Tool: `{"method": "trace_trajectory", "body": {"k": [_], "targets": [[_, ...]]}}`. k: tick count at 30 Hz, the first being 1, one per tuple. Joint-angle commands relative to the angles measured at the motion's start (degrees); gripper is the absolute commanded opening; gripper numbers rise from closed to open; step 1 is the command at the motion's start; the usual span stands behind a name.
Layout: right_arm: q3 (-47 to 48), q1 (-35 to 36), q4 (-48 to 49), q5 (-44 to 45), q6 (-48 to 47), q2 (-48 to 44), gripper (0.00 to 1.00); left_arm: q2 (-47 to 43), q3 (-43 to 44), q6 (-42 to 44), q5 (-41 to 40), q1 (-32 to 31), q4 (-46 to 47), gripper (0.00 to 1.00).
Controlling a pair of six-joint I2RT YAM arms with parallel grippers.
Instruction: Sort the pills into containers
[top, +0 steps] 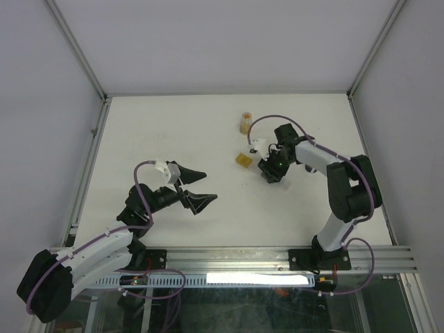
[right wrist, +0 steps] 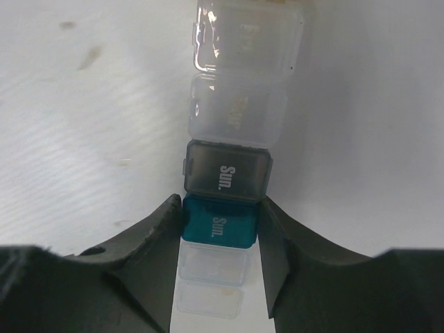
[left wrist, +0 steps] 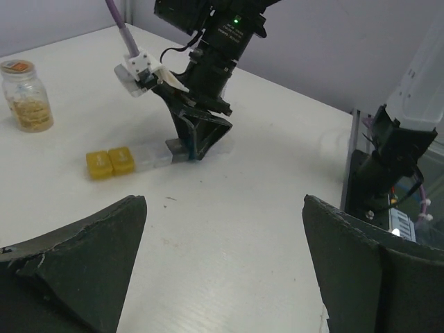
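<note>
The containers form a strip on the white table [top: 173,132]. In the right wrist view a blue compartment [right wrist: 219,220] marked "Sun." sits between a grey one [right wrist: 227,171] and clear ones [right wrist: 239,111]. My right gripper [right wrist: 220,208] is shut on the blue compartment, a finger against each side. The top view shows it [top: 269,173] beside the yellow end [top: 243,160]. In the left wrist view the yellow compartments [left wrist: 109,162] lie left of the right gripper [left wrist: 198,142]. My left gripper [left wrist: 223,208] is open and empty, well short of the strip [top: 210,186]. No loose pills show.
A round clear vial [top: 245,123] with tan-orange contents stands behind the strip, also at the far left of the left wrist view [left wrist: 26,97]. The right arm's base [left wrist: 388,159] stands at the right. Metal frame rails [top: 90,146] border the table.
</note>
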Motion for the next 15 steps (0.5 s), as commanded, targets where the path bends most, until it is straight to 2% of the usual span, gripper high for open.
{"method": "trace_trajectory", "body": {"k": [1, 5, 10, 12, 15], "targets": [[-7.78, 9.36, -1.85, -4.07, -12.20, -8.44, 0.41, -2.35, -4.18, 8.64, 8.32, -1.33, 8.91, 0.97], [-14.21, 15.42, -0.57, -4.53, -20.04, -13.55, 0.41, -2.95, -7.73, 13.66, 10.22, -3.39, 13.16, 0.97], [-16.27, 19.19, -0.32, -5.45, -24.93, -16.32, 0.43, 0.50, -7.79, 18.66, 11.08, -6.13, 12.84, 0.97], [-15.71, 20.26, -0.59, -5.34, -25.05, -15.36, 0.49, 2.99, -7.12, 20.93, 10.33, -7.29, 11.56, 0.97], [-15.83, 21.32, 0.38, -4.65, -24.05, -15.15, 0.66, 6.70, -6.16, 23.61, 7.79, -8.90, 10.70, 0.98]]}}
